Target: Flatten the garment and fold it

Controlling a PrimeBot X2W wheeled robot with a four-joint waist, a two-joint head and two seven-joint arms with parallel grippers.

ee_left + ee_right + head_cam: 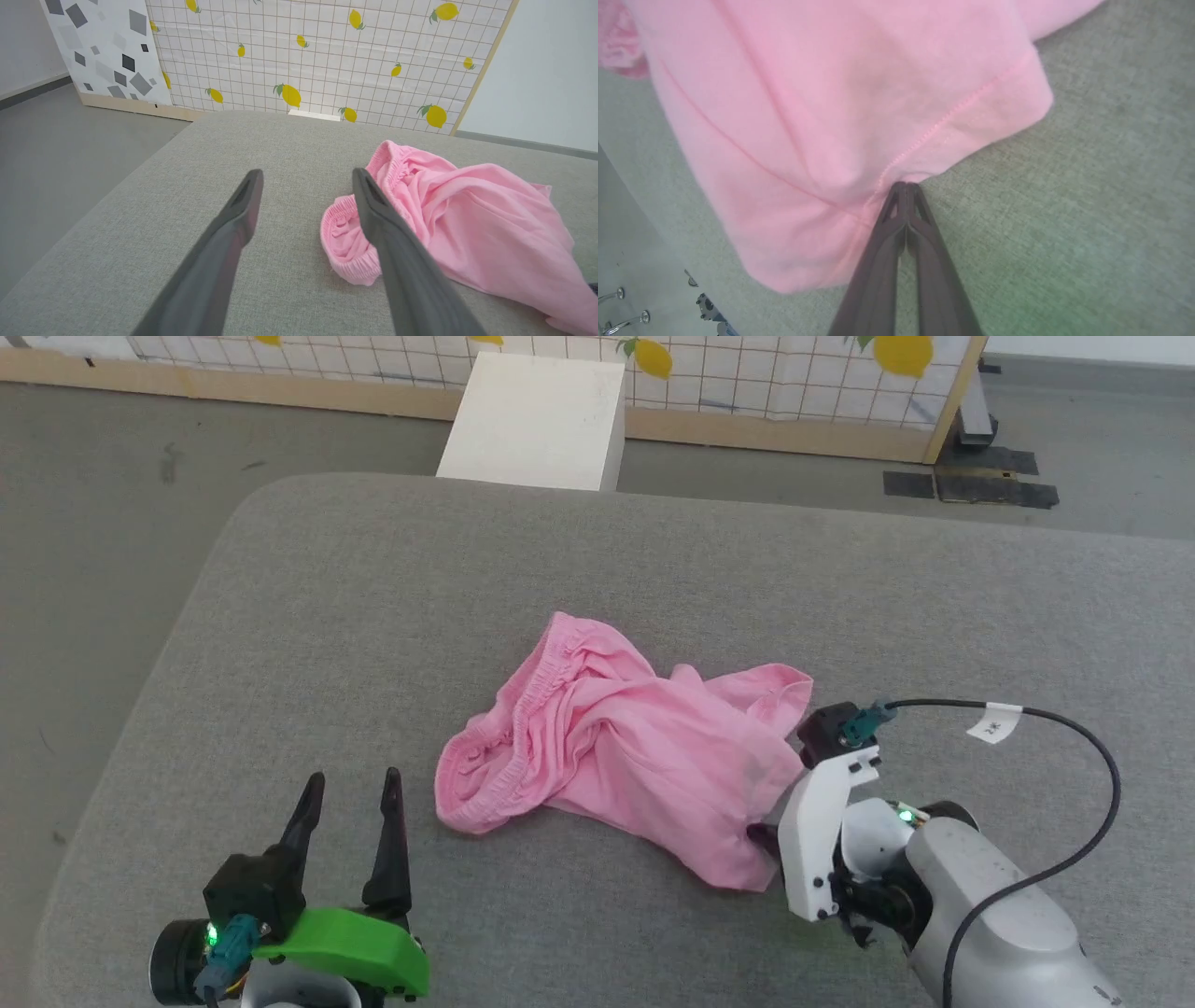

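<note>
Garment [616,737]: pink knit, crumpled in one heap about mid-way across the grey padded surface [373,616]. Not flattened yet; no fold started.

Lie of the heap: gathered, ruffled band along its left side, smoother hemmed panel trailing to the near right. Long axis runs roughly far-left to near-right.

Right gripper [906,186]: fingers pressed together with no gap, tips at the stitched hem on the garment's near-right corner. The cloth puckers toward the tips, so I read this as a pinch on the hem. How many layers are caught I cannot tell.

Left gripper [354,777]: jaws spread wide, nothing between them, over bare surface at the near left. It is apart from the cloth. The gathered band lies just to its right and a little farther away, and in the left wrist view the right-hand finger overlaps that band.

Key relation: the free end of the garment is the left band, and the left arm is the nearer one. Spreading likely calls for a grip there, then pulling apart along the long axis.
</note>
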